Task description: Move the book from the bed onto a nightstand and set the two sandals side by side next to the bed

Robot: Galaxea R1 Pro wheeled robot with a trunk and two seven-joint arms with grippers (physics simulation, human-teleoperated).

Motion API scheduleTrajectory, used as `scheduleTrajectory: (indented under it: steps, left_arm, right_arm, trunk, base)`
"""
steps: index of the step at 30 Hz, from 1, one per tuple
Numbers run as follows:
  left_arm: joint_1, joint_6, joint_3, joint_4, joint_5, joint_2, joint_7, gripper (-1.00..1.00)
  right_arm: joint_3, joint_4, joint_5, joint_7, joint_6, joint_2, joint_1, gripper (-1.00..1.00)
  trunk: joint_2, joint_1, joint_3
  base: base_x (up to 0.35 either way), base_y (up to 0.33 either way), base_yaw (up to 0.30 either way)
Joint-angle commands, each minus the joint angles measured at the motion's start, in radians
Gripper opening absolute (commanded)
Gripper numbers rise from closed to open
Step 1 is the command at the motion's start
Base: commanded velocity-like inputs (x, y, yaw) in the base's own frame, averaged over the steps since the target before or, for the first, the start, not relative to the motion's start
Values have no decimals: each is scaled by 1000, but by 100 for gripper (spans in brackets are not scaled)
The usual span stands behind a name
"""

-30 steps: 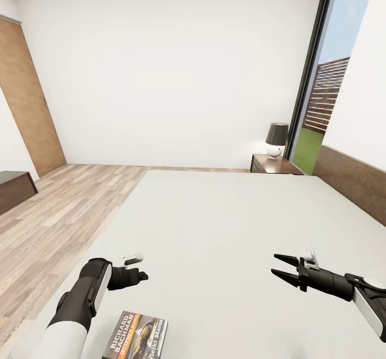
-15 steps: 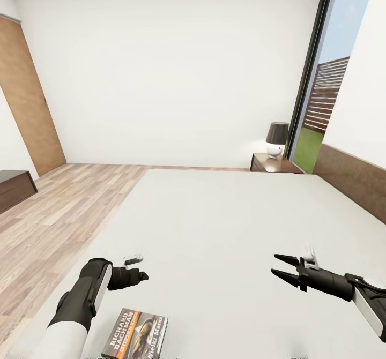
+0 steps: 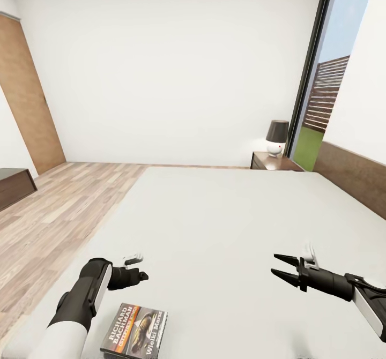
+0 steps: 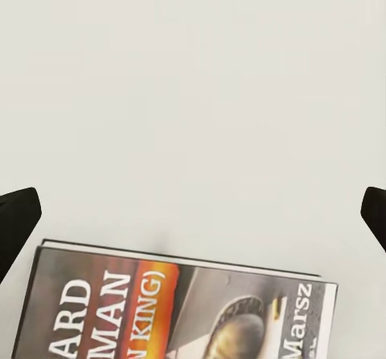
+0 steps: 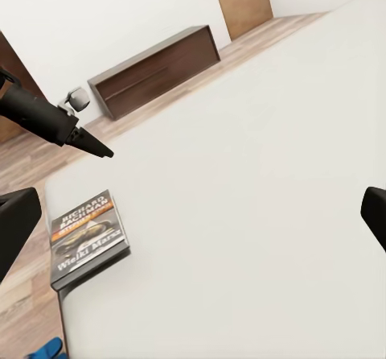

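Observation:
The book (image 3: 134,331), dark with an orange-brown picture and white lettering, lies flat on the pale grey bed (image 3: 225,225) near its front left corner. My left gripper (image 3: 140,276) hovers just beyond the book, a little above the mattress. In the left wrist view its open fingers (image 4: 16,214) stand far apart with the book (image 4: 177,311) below them. My right gripper (image 3: 281,267) is open and empty over the bed's right half. The right wrist view shows the book (image 5: 87,234) and a bit of a blue sandal (image 5: 47,349) on the floor by the bed's edge. The nightstand (image 3: 273,162) stands at the far right corner.
A lamp (image 3: 276,138) with a dark shade sits on the nightstand. The wooden headboard (image 3: 354,174) runs along the right, beside a tall window (image 3: 327,80). A dark TV bench (image 3: 13,186) and a wooden door (image 3: 27,102) are at the left, across the plank floor (image 3: 64,209).
The whole picture has shifted slightly, so more of the book shows at the bottom edge. Both arms keep their places in the picture.

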State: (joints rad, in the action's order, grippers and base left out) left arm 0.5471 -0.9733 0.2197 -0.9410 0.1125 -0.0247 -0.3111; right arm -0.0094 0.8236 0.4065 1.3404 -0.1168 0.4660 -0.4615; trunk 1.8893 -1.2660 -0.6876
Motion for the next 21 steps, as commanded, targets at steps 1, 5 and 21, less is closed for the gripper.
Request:
scheduleTrajectory:
  steps: [1, 5, 21]
  left_arm:
    - [1, -3, 4, -1, 10, -1, -10, 100]
    - [1, -2, 5, -2, 10, -1, -10, 100]
    - [1, -1, 6, -2, 10, 0, -10, 100]
  right_arm:
    - [0, 0, 5, 3, -11, 0, -1, 100]
    - [0, 0, 5, 3, -11, 0, 0, 100]
    - [0, 0, 5, 3, -11, 0, 0, 100]
  trunk:
    - [8, -4, -4]
    - [8, -4, -4]
    - [78, -42, -36]
  base:
    - [0, 0, 0]
    - [0, 0, 0]
    - [0, 0, 0]
